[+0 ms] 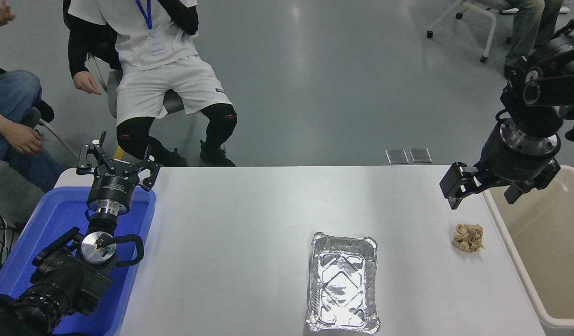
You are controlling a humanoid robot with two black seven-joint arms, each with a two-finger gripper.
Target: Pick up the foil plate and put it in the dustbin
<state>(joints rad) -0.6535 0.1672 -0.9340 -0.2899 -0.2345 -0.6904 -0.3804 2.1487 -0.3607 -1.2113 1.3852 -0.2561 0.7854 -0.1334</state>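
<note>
Foil plate (342, 283) flat and upright on the white table (249, 224), near the front edge, right of centre, touched by nothing, so not yet picked up. Crumpled paper wad (468, 237) to its right, well apart. Beyond that, dustbin (506, 233) against the table's right side, mouth free for the drop. Right gripper (478, 184) raised above the far right corner, beside the bin rim, fingers apart and holding nothing, probably ready for reaching down. Left gripper (114, 165) parked over the blue bin (39, 233), fingers spread, empty. Persons seated behind the table.
</note>
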